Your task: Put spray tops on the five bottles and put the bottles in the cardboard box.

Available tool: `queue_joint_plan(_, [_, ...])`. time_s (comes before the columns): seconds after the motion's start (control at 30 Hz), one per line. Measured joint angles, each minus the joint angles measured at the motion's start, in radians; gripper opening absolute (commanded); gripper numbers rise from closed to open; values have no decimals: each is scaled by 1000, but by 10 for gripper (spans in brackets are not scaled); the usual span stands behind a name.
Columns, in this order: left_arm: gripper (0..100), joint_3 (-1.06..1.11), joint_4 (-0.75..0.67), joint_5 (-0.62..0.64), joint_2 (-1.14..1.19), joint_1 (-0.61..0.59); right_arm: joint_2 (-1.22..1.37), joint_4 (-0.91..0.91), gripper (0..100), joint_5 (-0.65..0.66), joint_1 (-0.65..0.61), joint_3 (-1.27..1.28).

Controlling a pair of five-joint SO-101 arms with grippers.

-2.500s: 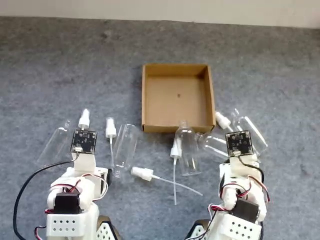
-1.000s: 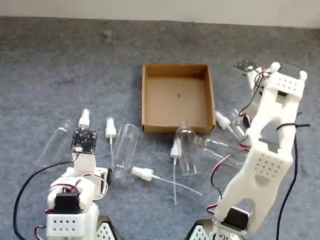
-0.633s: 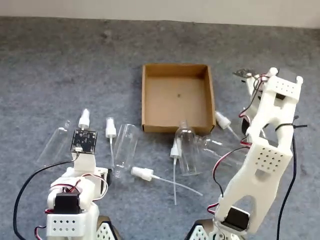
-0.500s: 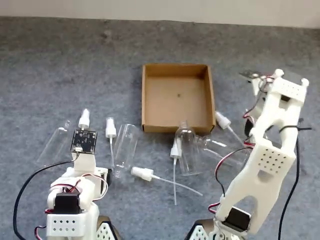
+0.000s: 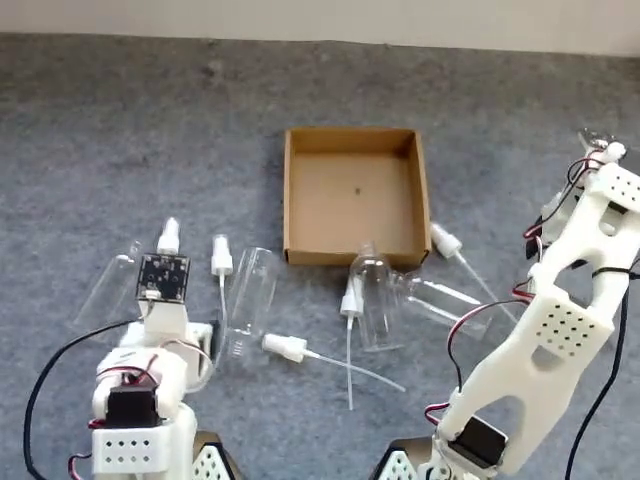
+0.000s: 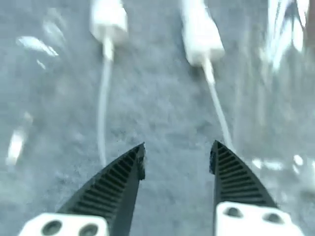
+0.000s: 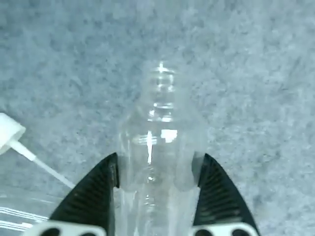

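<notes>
**Right claw and bottle.** In the right wrist view, the right claw (image 7: 158, 160) stood nearly closed over a clear bottle (image 7: 160, 123) that lay on the counter (image 5: 150, 120). One finger flanked each side of the bottle's body. Contact between the fingers and the bottle could not be confirmed. The bottle's long axis ran straight out from the claw, with its open neck pointing away, so the jaws already sat across the body. The claw had probably already closed on the bottle.

**Nearby items.** A spray top (image 7: 10, 132) lay just beside this bottle with its dip tube angled toward the claw. It sat outside the jaw gap. The edge of a second bottle (image 7: 19, 216) lay near one finger and might be brushed on opening.

**Arm reach.** In the high view, the right arm (image 5: 560, 320) was stretched out to the right of the cardboard box (image 5: 330, 210), which held nothing.

**Left claw.** The left claw (image 6: 178, 146) was open and held nothing. It hung above two loose spray tops (image 6: 108, 17) (image 6: 199, 34), whose tubes pointed back toward the claw.

**Other bottles.** No bottle in view carried a top.
</notes>
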Motion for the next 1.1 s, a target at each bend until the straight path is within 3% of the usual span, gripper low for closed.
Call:
queue_joint_plan(0.13, [200, 0, -189, -222, 0, -143, 0, 0, 15, 0, -2, 0])
queue_joint_plan(0.3, [199, -32, -327, -388, 0, -244, 0, 0, 15, 0, -3, 0])
queue_joint_plan(0.4, [197, -140, -302, -417, 0, -242, 0, 0, 15, 0, -3, 0])
queue_joint_plan(0.57, [196, -422, -97, -428, 109, -144, 0, 0, 15, 12, -23, 0])
queue_joint_plan(0.83, [194, -976, 157, -259, 763, 44, 0, 0, 21, 40, -57, 0])
queue_joint_plan(1.0, [137, -1280, 192, -106, 1274, 115, 0, 9, 22, 109, -58, 0])
queue_joint_plan(1.1, [147, -1398, 192, -46, 1533, 146, 0, 12, 72, 153, -58, 0])
